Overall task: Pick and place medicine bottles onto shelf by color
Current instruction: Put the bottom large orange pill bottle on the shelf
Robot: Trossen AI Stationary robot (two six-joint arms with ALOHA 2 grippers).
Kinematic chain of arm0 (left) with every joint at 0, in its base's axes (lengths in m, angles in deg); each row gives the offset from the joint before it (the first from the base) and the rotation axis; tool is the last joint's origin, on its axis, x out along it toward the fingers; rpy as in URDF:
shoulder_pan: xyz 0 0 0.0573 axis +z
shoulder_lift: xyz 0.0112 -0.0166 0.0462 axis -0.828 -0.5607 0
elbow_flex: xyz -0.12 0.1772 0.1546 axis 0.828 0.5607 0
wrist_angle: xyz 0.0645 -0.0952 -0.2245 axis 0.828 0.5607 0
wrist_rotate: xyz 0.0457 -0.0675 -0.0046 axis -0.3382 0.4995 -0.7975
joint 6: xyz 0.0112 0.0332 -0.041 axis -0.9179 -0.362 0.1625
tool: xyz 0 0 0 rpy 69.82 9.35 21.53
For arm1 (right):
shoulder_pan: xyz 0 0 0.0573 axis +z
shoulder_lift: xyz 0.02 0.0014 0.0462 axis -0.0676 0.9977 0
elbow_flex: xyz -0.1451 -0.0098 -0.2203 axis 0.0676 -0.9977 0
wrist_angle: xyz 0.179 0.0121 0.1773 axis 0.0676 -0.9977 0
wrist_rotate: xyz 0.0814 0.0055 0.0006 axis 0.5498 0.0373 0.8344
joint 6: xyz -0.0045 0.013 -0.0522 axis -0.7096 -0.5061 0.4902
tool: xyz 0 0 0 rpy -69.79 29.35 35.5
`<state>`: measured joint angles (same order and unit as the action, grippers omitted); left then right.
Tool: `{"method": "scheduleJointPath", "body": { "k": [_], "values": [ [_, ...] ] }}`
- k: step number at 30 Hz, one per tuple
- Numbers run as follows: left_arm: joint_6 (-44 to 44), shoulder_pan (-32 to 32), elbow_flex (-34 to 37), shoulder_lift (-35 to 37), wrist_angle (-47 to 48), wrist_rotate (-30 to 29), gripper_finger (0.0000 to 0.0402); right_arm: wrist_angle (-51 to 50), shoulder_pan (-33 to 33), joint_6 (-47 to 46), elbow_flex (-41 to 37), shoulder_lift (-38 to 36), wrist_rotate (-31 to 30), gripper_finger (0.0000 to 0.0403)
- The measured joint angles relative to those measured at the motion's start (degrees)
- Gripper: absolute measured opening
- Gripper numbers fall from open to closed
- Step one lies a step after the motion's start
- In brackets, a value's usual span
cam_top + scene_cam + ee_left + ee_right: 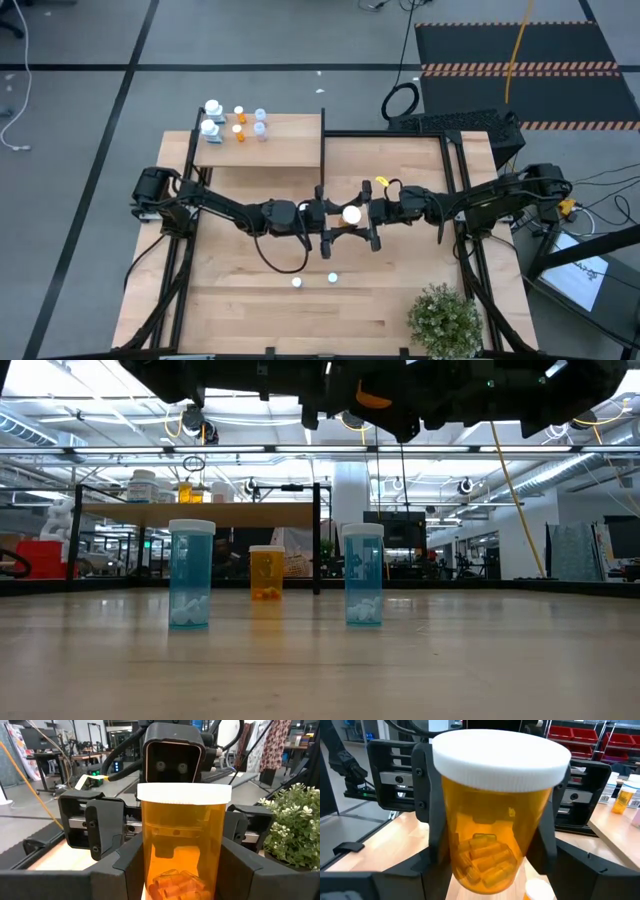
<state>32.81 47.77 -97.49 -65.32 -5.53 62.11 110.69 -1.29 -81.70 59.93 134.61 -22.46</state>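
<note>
Both my grippers meet mid-table on one orange bottle (351,213). In the left wrist view my left gripper (180,865) has its fingers (132,865) pressed on the amber body. The right wrist view shows my right gripper (492,850) part open around the same bottle (495,820), capsules visible inside.

Nearer me, two bluish bottles (297,283) (333,279) stand on the light-wood tabletop (240,310). The low view adds a third standing bottle, orange (266,572), between them and farther back; from above I can't see it. The shelf (290,150), far left, carries several bottles (237,125). A potted plant (445,320) sits at the near right corner. Around the table I see grey floor, and the low view shows a workshop behind.
</note>
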Motion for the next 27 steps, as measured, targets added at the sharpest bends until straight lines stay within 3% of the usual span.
{"method": "scheduleJointPath", "body": {
  "k": [13, 19, 27],
  "values": [
    [-1.6, -1.0, -0.1, -0.1, 0.7, -2.0, 0.0189, -0.1, -0.1, 1.9, 0.1, -0.5, -0.2, 0.0232],
    [-1.8, -1.4, -0.1, -0.1, 1.0, -3.0, 0.0191, -0.8, -0.1, 2.1, 0.3, -0.5, 0.0, 0.0236],
    [-3.0, -2.7, 0.0, 2.4, 5.9, -5.0, 0.0254, -2.9, 0.0, 1.3, 0.4, -0.6, 0.9, 0.0233]
  ]
}}
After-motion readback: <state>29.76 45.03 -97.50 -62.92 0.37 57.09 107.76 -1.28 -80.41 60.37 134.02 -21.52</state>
